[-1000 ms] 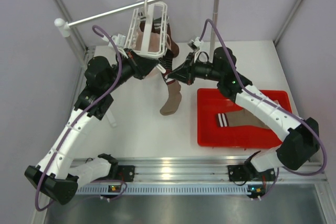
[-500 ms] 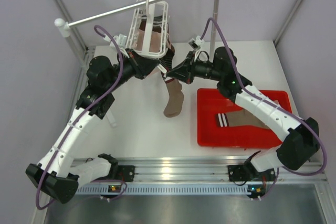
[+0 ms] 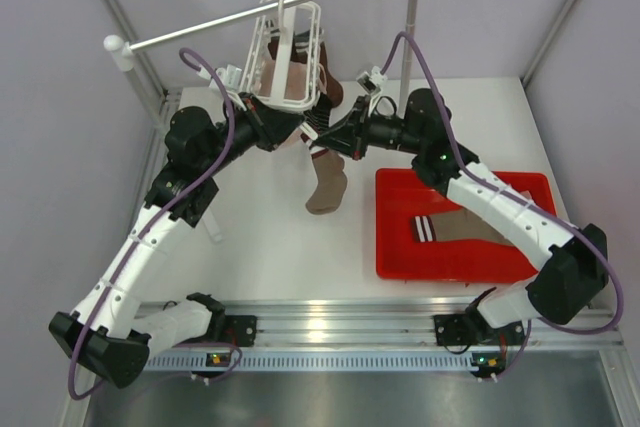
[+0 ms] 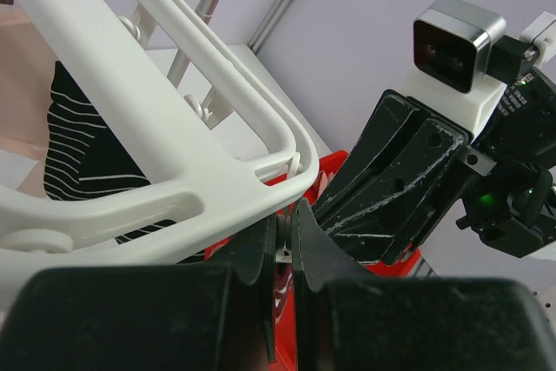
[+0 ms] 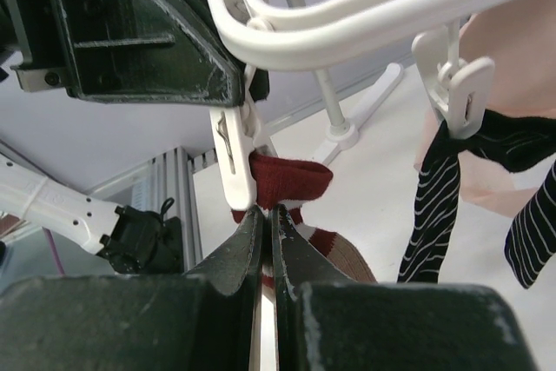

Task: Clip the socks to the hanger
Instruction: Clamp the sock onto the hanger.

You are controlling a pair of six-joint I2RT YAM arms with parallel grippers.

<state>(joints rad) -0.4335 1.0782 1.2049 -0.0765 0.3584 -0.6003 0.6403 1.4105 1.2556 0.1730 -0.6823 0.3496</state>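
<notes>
The step in hand is seating the taupe sock point(image 5: 291, 175) in 1 clip point(image 5: 233, 158) at a corner of the hanger point(image 5: 373, 8). The hanger hangs from the rail point(image 3: 200, 23) above the back of the worktop point(image 3: 270, 237).

The left tool point(image 4: 284, 230) is pressed almost together on the clip's upper tabs, with a sliver of white between its fingers. The right tool point(image 5: 266, 215) is pressed together on the sock's dark red cuff, just under the clip's lower tip. The sock's foot dangles free above the worktop.

To do this well, the left tool should hold its squeeze until the cuff sits well up between the clip's jaws. The hanger looks free to swing, so the right tool should lift the cuff edge straight in rather than push sideways. The squeeze should be let go first and the sock second.

Only the right wrist view shows cuff and clip side by side, though it does not show whether the cuff is already between the jaws. It also shows a neighbouring clip gripping a dark striped cuff point(image 5: 432, 206). The left wrist view shows the squeeze itself. The top view adds a 2nd taupe sock point(image 3: 460, 230) lying in the red tray point(image 3: 400, 247).
</notes>
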